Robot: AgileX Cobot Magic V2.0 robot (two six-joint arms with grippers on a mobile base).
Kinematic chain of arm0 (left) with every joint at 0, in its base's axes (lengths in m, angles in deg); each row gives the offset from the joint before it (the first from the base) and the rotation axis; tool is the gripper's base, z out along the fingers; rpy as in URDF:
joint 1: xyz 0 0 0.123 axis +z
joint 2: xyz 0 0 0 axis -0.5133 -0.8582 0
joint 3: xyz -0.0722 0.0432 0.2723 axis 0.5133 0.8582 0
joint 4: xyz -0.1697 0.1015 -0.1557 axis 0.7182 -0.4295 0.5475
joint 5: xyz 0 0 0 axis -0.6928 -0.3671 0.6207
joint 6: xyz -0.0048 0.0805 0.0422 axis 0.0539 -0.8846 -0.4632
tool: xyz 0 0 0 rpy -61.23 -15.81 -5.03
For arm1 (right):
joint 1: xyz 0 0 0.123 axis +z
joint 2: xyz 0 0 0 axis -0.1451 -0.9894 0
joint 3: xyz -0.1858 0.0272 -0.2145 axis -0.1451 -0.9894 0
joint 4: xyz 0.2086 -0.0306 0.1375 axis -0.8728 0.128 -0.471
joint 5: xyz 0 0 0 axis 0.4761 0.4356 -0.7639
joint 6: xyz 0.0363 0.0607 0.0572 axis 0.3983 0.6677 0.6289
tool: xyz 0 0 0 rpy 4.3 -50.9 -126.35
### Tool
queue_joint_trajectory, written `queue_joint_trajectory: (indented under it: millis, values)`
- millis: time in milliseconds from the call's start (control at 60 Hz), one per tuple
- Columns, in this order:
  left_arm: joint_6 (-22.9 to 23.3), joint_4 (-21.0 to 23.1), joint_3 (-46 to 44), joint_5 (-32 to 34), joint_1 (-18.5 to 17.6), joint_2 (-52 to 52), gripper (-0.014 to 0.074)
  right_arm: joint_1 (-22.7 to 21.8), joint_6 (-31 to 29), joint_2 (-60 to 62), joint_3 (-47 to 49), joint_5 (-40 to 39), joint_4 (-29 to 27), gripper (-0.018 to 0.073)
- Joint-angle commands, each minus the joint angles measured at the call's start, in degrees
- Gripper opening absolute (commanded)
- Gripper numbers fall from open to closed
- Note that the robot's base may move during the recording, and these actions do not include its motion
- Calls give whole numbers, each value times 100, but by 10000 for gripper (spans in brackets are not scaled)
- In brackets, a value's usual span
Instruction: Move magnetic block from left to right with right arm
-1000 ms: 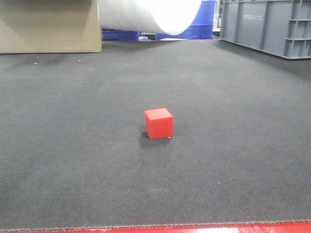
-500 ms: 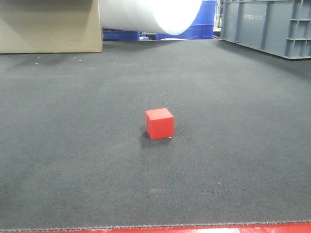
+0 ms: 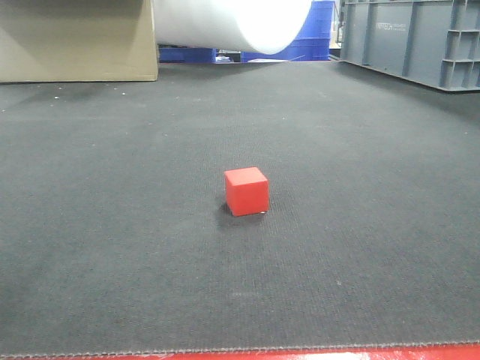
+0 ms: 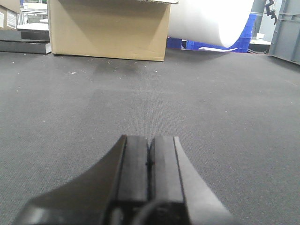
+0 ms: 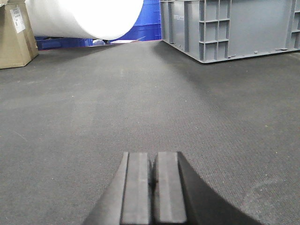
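Note:
The magnetic block (image 3: 246,191), a small plain red cube, rests alone on the dark grey mat in the front view, near the middle. No arm or gripper shows in that view. In the left wrist view my left gripper (image 4: 149,140) is shut, pads pressed together with nothing between them, well above the mat. In the right wrist view my right gripper (image 5: 153,157) is likewise shut and holds nothing. The block appears in neither wrist view.
A cardboard box (image 3: 75,41) stands at the back left and a large white roll (image 3: 232,22) lies behind the mat. A grey plastic crate (image 3: 412,41) sits at the back right. Blue crates (image 3: 315,34) lie beyond. A red edge (image 3: 300,352) runs along the mat's front.
The picture has drifted a couple of pixels to the right since the earliest frame. The block itself has not visibly moved on the mat.

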Motion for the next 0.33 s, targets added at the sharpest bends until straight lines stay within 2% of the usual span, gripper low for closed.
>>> queue_joint_trajectory:
  millis: [0,317]
  values:
    - [21,0,48,517,-3,82,-116,-35,-55,117,27,-500,38,69]
    - [21,0,48,517,-3,82,-116,-35,-55,117,27,-500,38,69]
